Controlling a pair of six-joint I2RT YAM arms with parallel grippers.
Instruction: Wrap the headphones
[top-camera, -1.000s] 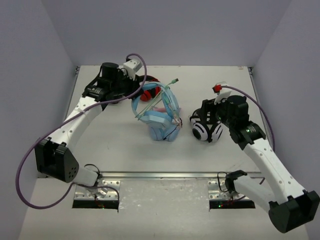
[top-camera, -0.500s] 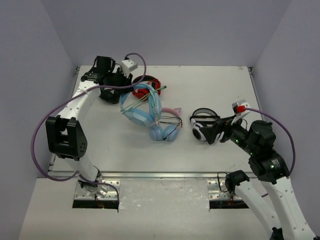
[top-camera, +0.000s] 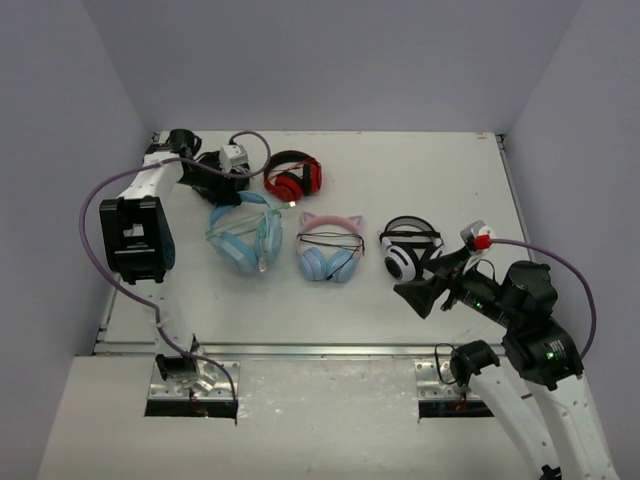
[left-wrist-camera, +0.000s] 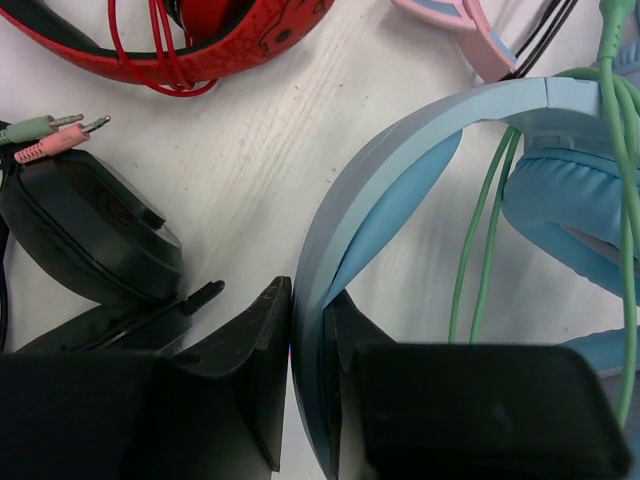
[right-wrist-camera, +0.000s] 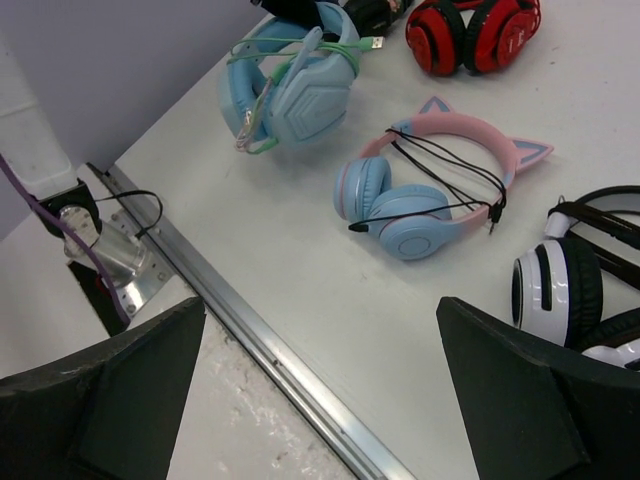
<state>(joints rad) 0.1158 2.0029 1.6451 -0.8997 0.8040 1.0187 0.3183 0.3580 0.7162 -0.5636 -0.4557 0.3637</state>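
Note:
The light-blue headphones (top-camera: 243, 236) are held up over the table at the far left, with the thin green cable (left-wrist-camera: 478, 262) looped over the headband and earcups. They also show in the right wrist view (right-wrist-camera: 298, 88). My left gripper (top-camera: 234, 192) is shut on the light-blue headband (left-wrist-camera: 400, 150), with one finger on each side of the band in the left wrist view (left-wrist-camera: 312, 345). My right gripper (top-camera: 432, 284) is open and empty and hangs above the table's near right part, apart from all headphones. Its fingers (right-wrist-camera: 100, 400) stand wide apart.
Red headphones (top-camera: 293, 175) lie at the back and the pink-and-blue cat-ear headphones (top-camera: 329, 248) in the middle. The white-and-black headphones (top-camera: 408, 248) are just beyond my right gripper. Black headphones (left-wrist-camera: 90, 240) lie beside my left gripper. A metal rail (right-wrist-camera: 260, 330) edges the near side.
My left gripper has carried the light-blue headphones left, from beside the cat-ear pair to the far left. My right arm has pulled back from the white-and-black headphones toward the near edge.

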